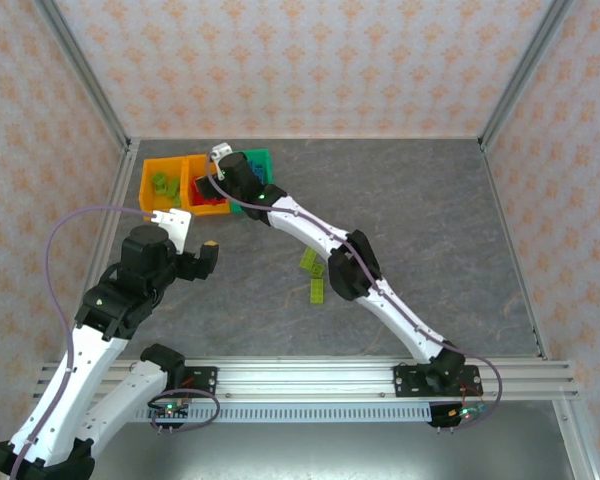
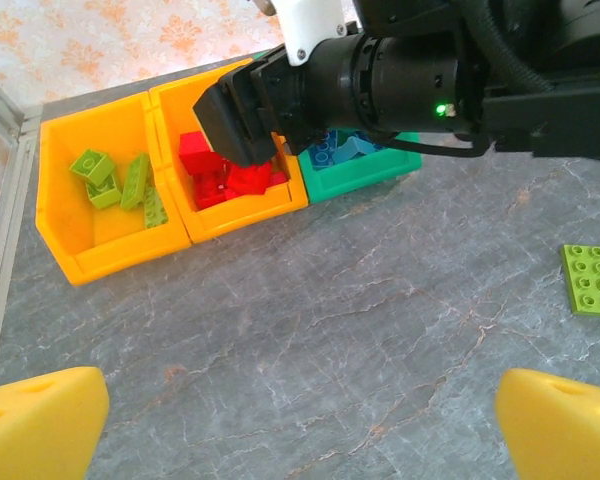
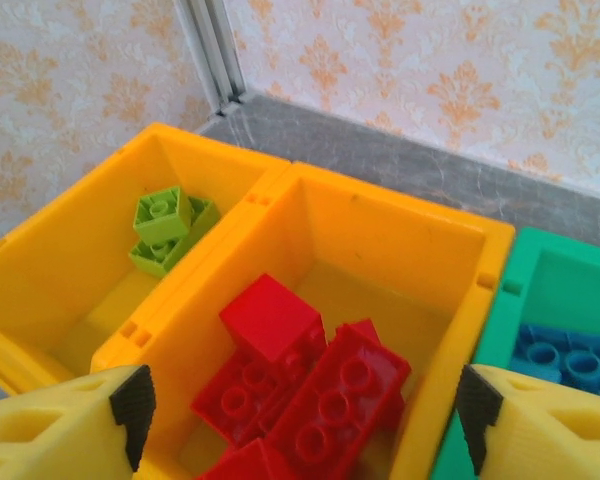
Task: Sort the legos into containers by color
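Three joined containers stand at the back left: a left orange bin (image 1: 160, 187) with lime green legos (image 2: 120, 180), a middle orange bin (image 1: 206, 192) with red legos (image 3: 310, 385), and a green bin (image 1: 258, 162) with blue legos (image 3: 565, 355). My right gripper (image 1: 220, 172) hangs just above the middle bin (image 3: 390, 195), open, with nothing between its fingers (image 3: 90, 430). My left gripper (image 1: 208, 256) is open over bare table in front of the bins, its yellow pads (image 2: 40, 420) wide apart. Three lime green legos (image 1: 308, 260) (image 1: 320, 291) lie on the table under the right arm.
The right arm (image 1: 350, 262) stretches diagonally from its base to the bins, passing over the loose legos. One lime lego (image 2: 590, 280) lies at the right edge of the left wrist view. Metal frame posts (image 1: 95, 95) and patterned walls ring the grey marbled table (image 1: 430, 220).
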`<state>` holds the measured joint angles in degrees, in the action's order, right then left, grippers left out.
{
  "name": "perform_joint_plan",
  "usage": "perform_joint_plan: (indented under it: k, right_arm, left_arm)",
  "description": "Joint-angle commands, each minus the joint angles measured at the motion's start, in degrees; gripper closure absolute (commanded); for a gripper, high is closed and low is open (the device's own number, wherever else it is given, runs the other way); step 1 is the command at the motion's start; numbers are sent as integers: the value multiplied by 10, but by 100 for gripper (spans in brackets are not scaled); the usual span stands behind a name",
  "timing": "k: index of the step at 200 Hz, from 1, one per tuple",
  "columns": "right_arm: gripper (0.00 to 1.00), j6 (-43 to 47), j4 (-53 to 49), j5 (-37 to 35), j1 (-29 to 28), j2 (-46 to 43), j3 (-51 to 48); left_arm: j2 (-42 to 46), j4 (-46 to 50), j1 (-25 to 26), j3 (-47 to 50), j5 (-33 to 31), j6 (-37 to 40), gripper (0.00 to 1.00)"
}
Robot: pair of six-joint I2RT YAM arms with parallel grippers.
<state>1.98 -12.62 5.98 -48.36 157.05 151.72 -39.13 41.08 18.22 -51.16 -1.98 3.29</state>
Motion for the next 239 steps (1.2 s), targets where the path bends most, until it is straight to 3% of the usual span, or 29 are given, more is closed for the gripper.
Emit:
perform_joint_plan:
  k: [1, 43, 79, 92, 122, 152, 186, 219, 239]
  right_arm:
    - [16, -21, -69, 4, -4, -135, -47]
    - [15, -43, -139, 6, -2, -367, -312]
    - [14, -76, -99, 19, -2, -596, -599]
    - [14, -94, -91, 16, -2, -674, -689]
    - [11, -149, -98, -9, -1, -837, -854]
    - [8, -215, -144, -65, -1, -959, -950]
    - [3, -274, -166, -104, 4, -1038, -1023]
    - [0, -307, -175, -126, 9, -1067, -1054]
    - [0, -318, -187, -136, 11, -1072, -1058]
  left_arm:
    - [-1, -1, -6, 6, -5, 1, 0]
    - [-5, -2, -7, 9, -12, -3, 0]
    - [-38, -7, -6, 25, -75, -66, 0]
    - [-47, 4, -6, 8, -50, -91, 0]
    - [-79, 6, -6, -21, 72, -209, 0]
    - [-142, -23, 35, -15, 144, -307, 1]
    - [-262, -97, 167, -23, 89, -336, 0]
    - [-414, -144, 240, -79, 54, -368, 1]
    - [-504, -156, 251, -128, 49, -370, 4]
